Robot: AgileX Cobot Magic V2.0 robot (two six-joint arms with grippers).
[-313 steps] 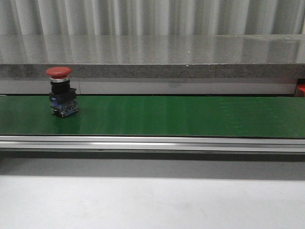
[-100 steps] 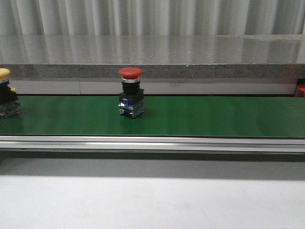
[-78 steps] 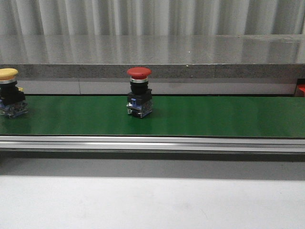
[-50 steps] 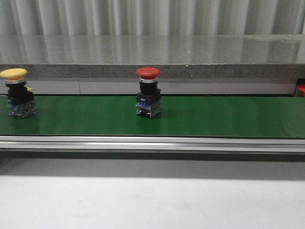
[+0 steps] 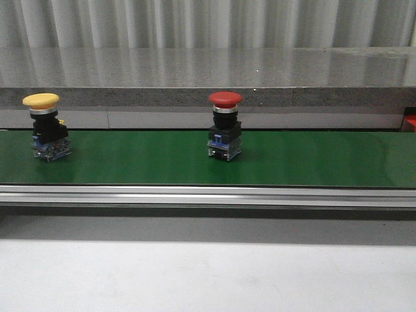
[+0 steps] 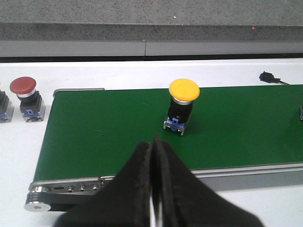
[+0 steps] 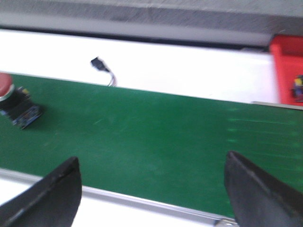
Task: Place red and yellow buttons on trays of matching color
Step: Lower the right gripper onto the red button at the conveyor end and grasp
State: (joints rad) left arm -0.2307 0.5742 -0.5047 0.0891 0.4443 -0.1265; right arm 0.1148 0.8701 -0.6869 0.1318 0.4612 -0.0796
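Note:
A red button (image 5: 225,133) stands upright mid-belt on the green conveyor belt (image 5: 312,159); it also shows at the edge of the right wrist view (image 7: 12,101). A yellow button (image 5: 45,127) stands on the belt at the left; in the left wrist view (image 6: 182,106) it is beyond my left gripper (image 6: 154,142), which is shut and empty. My right gripper (image 7: 151,175) is wide open and empty above the belt's near rail. A red tray (image 7: 286,68) sits behind the belt's right end. No yellow tray shows. No gripper shows in the front view.
Another red button (image 6: 27,94) stands on the white table off the belt's left end, beside a partly cut-off part. A small black connector with a wire (image 7: 100,66) lies on the table behind the belt. A grey ledge (image 5: 208,97) runs behind the conveyor.
The belt has carried the red button rightward to mid-belt. The yellow button has come in from the left edge and moved right. No gripper shows in those frames.

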